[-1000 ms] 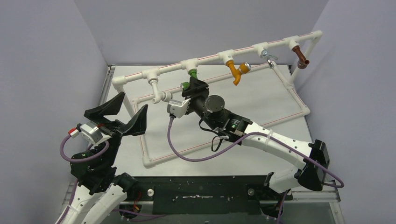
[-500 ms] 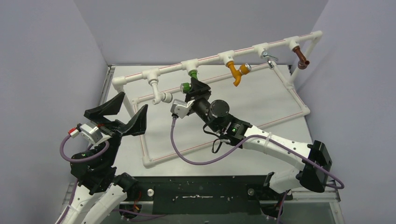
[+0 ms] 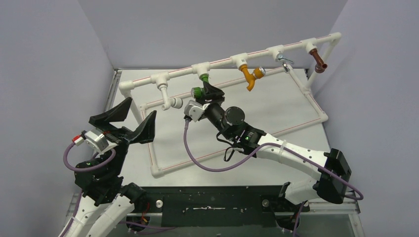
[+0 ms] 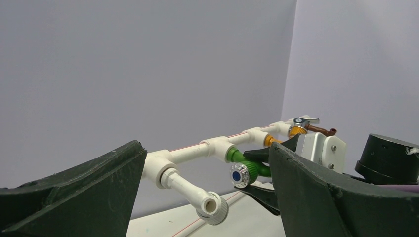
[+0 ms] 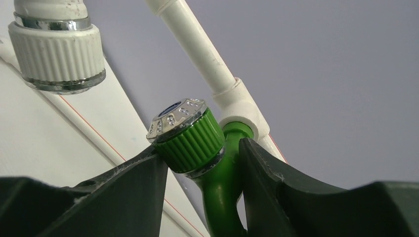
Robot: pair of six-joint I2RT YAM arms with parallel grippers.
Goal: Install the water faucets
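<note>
Up on the raised top rail of the white pipe frame, the green faucet hangs from the second tee from the left, with its neck running up into the white fitting. The right gripper is reaching in from the right and has it pinched. In the right wrist view one finger sits against the underside of the ribbed green knob and the other presses on the neck, so the fingers are narrow and closed on the faucet.

The other taps are along the same rail: the white faucet one tee to the left, then the orange faucet, silver faucet and brown faucet off to the right, each hanging from its own tee.

The left gripper is hanging back on the left side, near the frame's left end. Its fingers are spread wide with nothing between them, well apart from the green one.
</note>
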